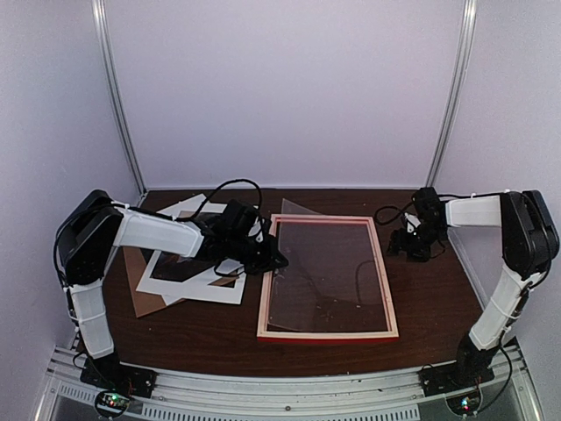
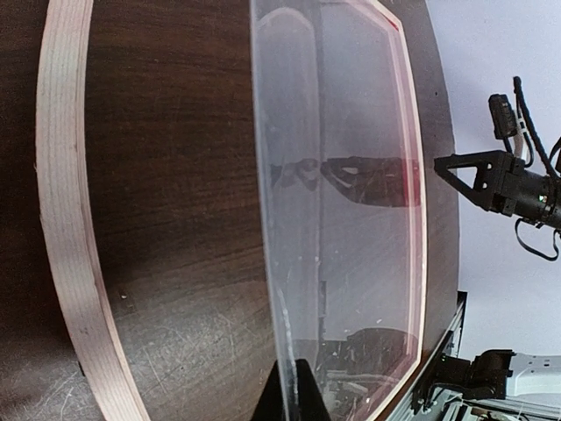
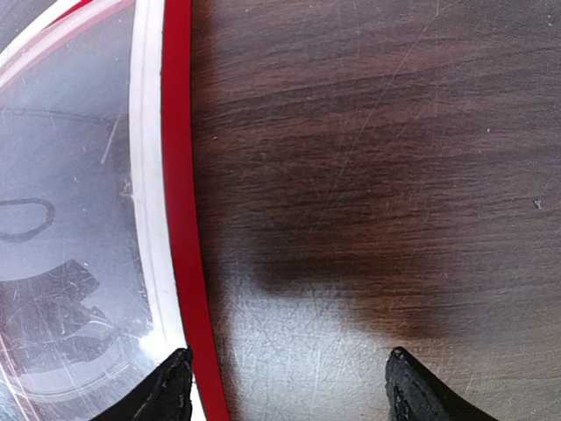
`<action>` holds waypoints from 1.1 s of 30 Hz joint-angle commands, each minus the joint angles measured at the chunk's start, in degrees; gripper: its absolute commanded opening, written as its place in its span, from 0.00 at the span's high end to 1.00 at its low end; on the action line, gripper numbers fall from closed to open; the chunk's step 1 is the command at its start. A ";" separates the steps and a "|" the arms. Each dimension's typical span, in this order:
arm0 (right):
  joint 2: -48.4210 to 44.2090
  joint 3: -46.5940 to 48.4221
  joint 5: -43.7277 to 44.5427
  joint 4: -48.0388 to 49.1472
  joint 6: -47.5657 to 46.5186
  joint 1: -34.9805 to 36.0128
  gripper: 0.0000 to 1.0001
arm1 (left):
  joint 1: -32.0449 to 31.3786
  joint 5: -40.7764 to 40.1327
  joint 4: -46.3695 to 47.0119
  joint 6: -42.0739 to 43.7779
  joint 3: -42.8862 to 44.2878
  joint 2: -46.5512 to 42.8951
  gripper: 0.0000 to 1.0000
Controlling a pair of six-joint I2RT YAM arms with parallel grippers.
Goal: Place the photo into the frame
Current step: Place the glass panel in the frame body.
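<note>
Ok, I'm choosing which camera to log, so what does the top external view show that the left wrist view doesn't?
Only the top view shows the white cardboard mat with a cut-out window and the brown backing board under it, left of the thin red wooden frame. Only the left wrist view shows, close up, the left gripper shut on the clear transparent sheet's edge. Both show that frame, pale back up, the sheet, the open right gripper and the dark wooden table.

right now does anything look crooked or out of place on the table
The clear sheet isn't lying square in the frame. It sits skewed, with one corner poking past the frame's far rail and its edge pinched in the left claw. The white mat and brown board lie fanned crookedly at left.
</note>
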 commanded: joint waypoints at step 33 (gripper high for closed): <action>1.36 2.24 -0.52 0.32 -1.10 0.38 0.25 | 0.52 -2.96 -0.24 1.05 1.73 -0.91 1.00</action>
